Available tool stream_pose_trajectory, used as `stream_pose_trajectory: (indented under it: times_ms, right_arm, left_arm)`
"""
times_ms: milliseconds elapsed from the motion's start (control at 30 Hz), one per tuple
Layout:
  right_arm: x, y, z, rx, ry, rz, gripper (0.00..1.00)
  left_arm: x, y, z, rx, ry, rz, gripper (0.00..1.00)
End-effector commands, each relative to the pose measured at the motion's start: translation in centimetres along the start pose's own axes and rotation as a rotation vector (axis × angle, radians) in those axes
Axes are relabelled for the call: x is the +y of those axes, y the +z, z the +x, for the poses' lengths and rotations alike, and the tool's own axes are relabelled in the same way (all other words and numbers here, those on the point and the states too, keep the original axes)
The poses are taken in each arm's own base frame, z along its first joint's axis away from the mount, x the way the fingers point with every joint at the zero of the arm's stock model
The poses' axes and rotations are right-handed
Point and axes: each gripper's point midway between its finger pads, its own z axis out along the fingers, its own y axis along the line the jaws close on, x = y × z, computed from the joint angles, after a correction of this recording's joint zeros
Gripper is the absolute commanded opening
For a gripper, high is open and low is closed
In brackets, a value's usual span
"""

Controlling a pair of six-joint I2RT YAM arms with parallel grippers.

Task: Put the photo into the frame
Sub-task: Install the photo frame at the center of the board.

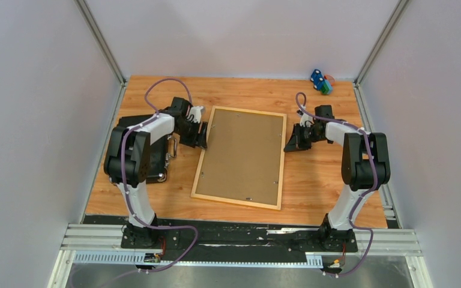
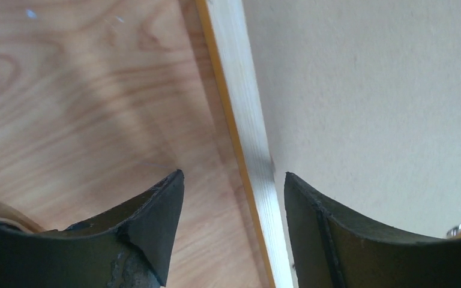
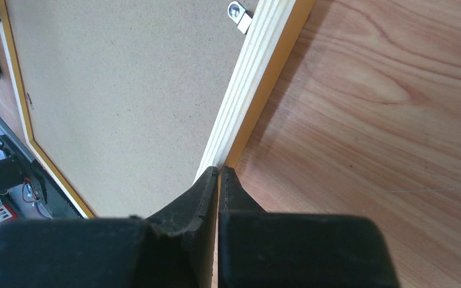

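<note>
The frame point(image 1: 199, 168) lies face down in the middle of the table, with the plain brown backing board point(image 1: 243, 156) filling it. The photo is hidden. My left gripper point(image 1: 203, 135) is open at the frame's left rail. In the left wrist view the gripper point(image 2: 234, 174) straddles the pale rail point(image 2: 246, 108), one finger over the table and the other over the board point(image 2: 366, 90). My right gripper point(image 1: 289, 144) is shut and empty at the right rail. In the right wrist view its closed tips point(image 3: 220, 169) point at the rail's outer edge point(image 3: 255, 78).
A black rectangular case point(image 1: 156, 150) lies at the left, partly under the left arm. A small blue and green object point(image 1: 321, 82) sits at the back right corner. A metal retaining tab point(image 3: 238, 13) sits on the frame's back. Grey walls enclose the table on three sides.
</note>
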Motion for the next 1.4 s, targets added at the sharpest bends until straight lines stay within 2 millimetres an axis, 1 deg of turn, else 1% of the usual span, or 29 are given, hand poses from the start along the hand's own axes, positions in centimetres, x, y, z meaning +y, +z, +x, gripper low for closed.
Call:
stream_pose_trajectory:
  times_ms: [0,167,300,400,467,667,833,967,1033,1133,1300,1367]
  right_arm:
    - [-0.5,0.5,0.1,0.015,0.002,0.012,0.04]
    - [-0.5,0.6,0.0,0.013,0.0,0.013,0.04]
    - [-0.5,0.7,-0.3,0.012,-0.001,0.007,0.04]
    - [-0.5,0.6,-0.7,0.005,-0.01,0.008,0.04]
    - [-0.6,0.6,-0.9,0.002,-0.017,0.014,0.04]
    - [-1.1,0.6,-1.6,0.0,-0.027,0.043,0.03]
    - [-1.6,0.8,-2.4,-0.003,-0.031,0.061,0.03]
    - [-2.0,1.0,-3.1,-0.009,-0.035,0.077,0.03]
    - [-3.1,0.5,-3.7,-0.026,-0.012,0.091,0.03]
    - [-3.5,0.7,-4.3,-0.03,-0.007,0.098,0.03]
    - [-4.6,1.1,-5.4,-0.036,0.009,0.129,0.02]
    - [-4.7,1.0,-6.1,-0.041,0.014,0.126,0.02]
  left_arm:
    - [-1.3,-1.9,2.8,0.077,0.081,0.077,0.71]
    - [-2.1,-3.0,4.1,0.105,0.135,0.117,0.73]
    - [-2.8,-3.4,5.5,0.128,0.181,0.135,0.74]
    - [-3.3,-3.3,7.1,0.166,0.212,0.152,0.75]
    - [-3.6,-3.2,7.8,0.186,0.232,0.163,0.75]
    - [-4.4,-2.8,9.1,0.23,0.266,0.194,0.74]
    - [-4.4,-2.3,10.1,0.27,0.278,0.18,0.74]
    - [-4.0,-2.1,10.8,0.292,0.305,0.157,0.74]
    - [-4.0,-2.0,11.1,0.301,0.31,0.154,0.74]
    - [-3.9,-1.9,11.3,0.309,0.312,0.151,0.74]
    - [-3.8,-1.7,11.0,0.312,0.307,0.145,0.73]
    - [-3.8,-1.6,10.9,0.314,0.304,0.144,0.73]
